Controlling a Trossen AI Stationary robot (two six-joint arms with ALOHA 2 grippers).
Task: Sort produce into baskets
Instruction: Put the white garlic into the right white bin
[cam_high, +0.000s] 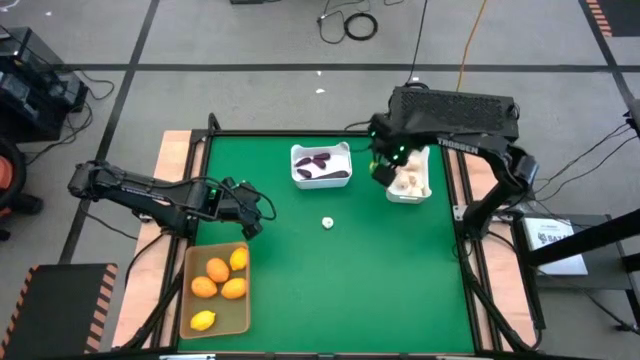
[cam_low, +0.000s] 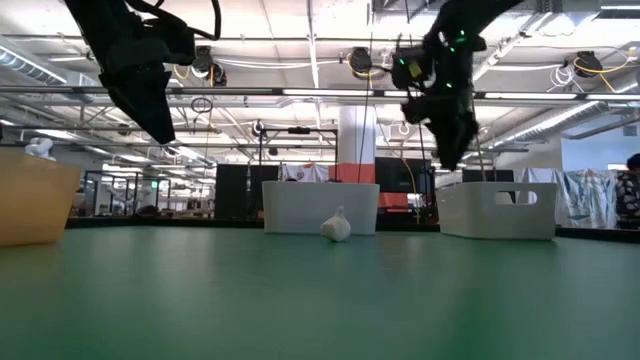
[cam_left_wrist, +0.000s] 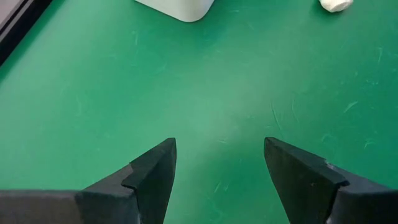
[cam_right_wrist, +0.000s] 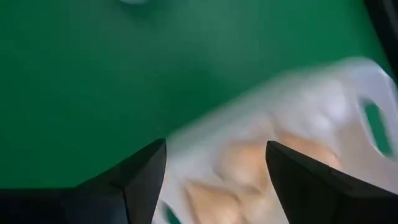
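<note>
A tan tray (cam_high: 243, 313) at the near left holds several orange and yellow fruits (cam_high: 218, 281). At the far middle, a squarish white bin (cam_high: 321, 150) holds dark purple pieces (cam_high: 320, 163). A narrower white bin (cam_high: 426, 172) to its right holds garlic bulbs (cam_high: 406, 182). One garlic bulb (cam_high: 327, 223) lies loose on the green mat. My left gripper (cam_left_wrist: 219, 149) hangs open above the mat, just beyond the tray's far edge. My right gripper (cam_right_wrist: 216, 152) hangs open, pointing down over the narrower bin's left edge, nothing between its fingers.
The green mat (cam_high: 350, 280) lies bare between the bins, the loose bulb and the table's near edge. Wooden strips (cam_high: 178, 150) run along the table's left and right sides. In the low view the loose bulb (cam_low: 336, 228) sits in front of the squarish bin (cam_low: 320, 207).
</note>
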